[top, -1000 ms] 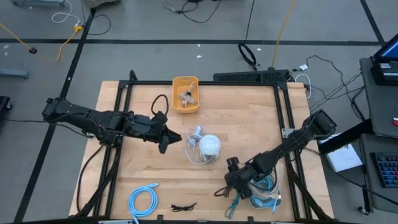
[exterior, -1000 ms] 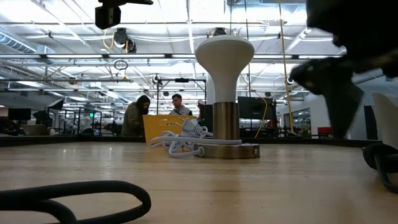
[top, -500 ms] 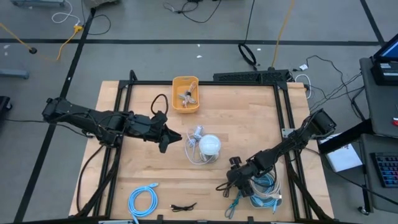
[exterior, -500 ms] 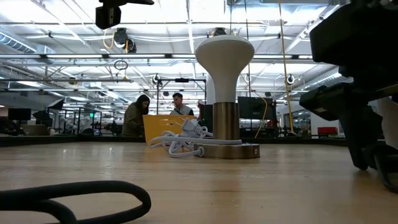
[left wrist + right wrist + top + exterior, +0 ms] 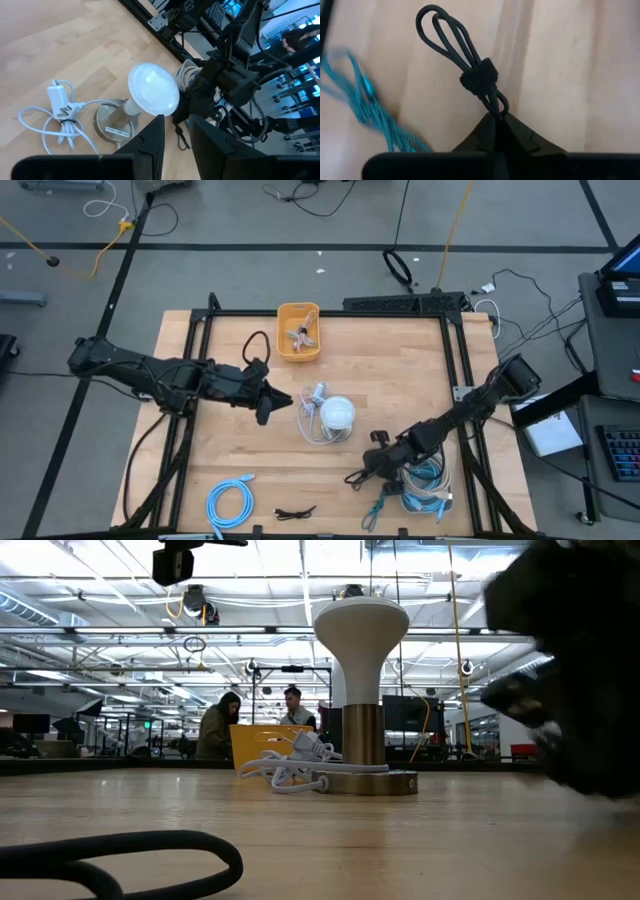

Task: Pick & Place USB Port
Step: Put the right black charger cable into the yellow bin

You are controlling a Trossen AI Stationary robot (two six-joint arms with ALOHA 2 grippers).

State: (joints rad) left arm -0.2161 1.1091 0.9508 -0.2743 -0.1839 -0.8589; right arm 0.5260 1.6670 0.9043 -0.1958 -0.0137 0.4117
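The smooth wooden table [image 5: 400, 370] is pale. Near its front edge, the right gripper [image 5: 496, 125] pinches a looped black cable [image 5: 465, 57] tight, beside a blue cable [image 5: 365, 112]. Farther back, the left gripper [image 5: 175, 131] waits, fingers apart, by a round white lamp [image 5: 337, 413]. A yellow bin [image 5: 298, 332] sits at the back.

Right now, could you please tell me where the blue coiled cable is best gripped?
Pinch the blue coiled cable across one side of its ring, from straight above, one finger inside, one outside: it lies flat with an open middle. The left gripper, open, is nearer; the right gripper is shut on a black cable.
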